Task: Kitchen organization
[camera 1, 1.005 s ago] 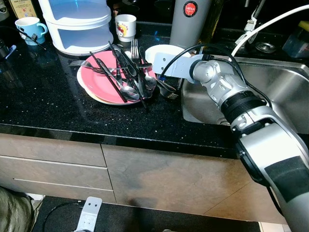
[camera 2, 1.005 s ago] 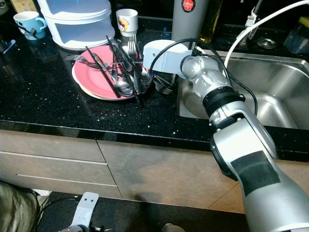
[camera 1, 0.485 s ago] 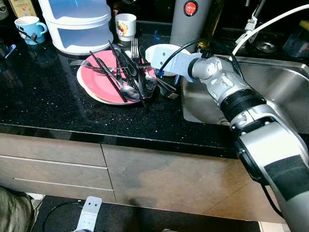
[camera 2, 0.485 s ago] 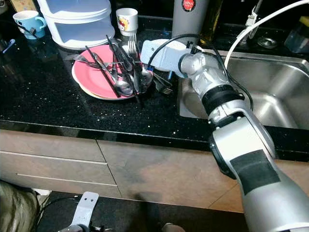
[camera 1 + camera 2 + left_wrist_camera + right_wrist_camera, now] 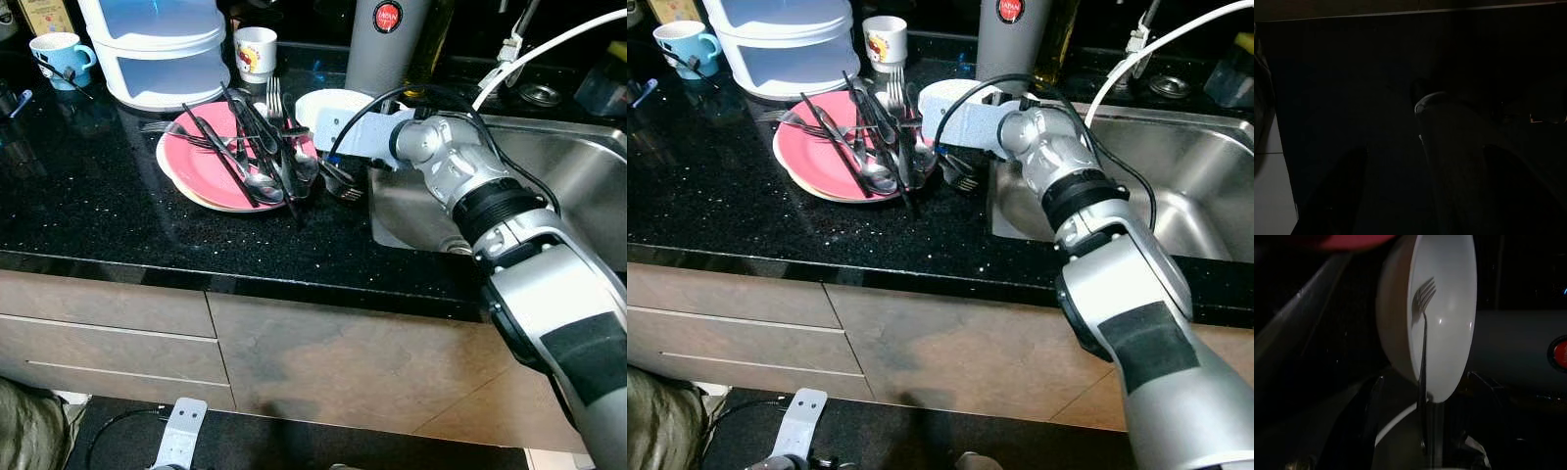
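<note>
A pink plate [image 5: 201, 162] on a white one holds a pile of cutlery [image 5: 260, 157] on the black counter. Beside it stands a white bowl [image 5: 328, 101], with my right wrist [image 5: 348, 127] stretched over it. In the right wrist view a fork [image 5: 1423, 357] has its tines against the inside of the white bowl [image 5: 1449, 293], and its handle runs back between the fingers. My right gripper [image 5: 1424, 377] looks open, a dark finger on each side of the handle. Another fork [image 5: 345, 192] lies by the sink's edge. My left gripper [image 5: 1424, 148] hangs idle in the dark, fingers apart.
A steel sink [image 5: 578, 186] lies to the right of the bowl. A grey flask [image 5: 384, 44], a small mug [image 5: 255, 51], a stacked plastic container [image 5: 162, 49] and a blue cup [image 5: 59, 59] stand along the back. Wooden drawers [image 5: 108, 333] run under the counter.
My right wrist swung back and up over the bowl half a second ago, then came slightly forward and right again. The plate, the cutlery and the fork by the sink have stayed put.
</note>
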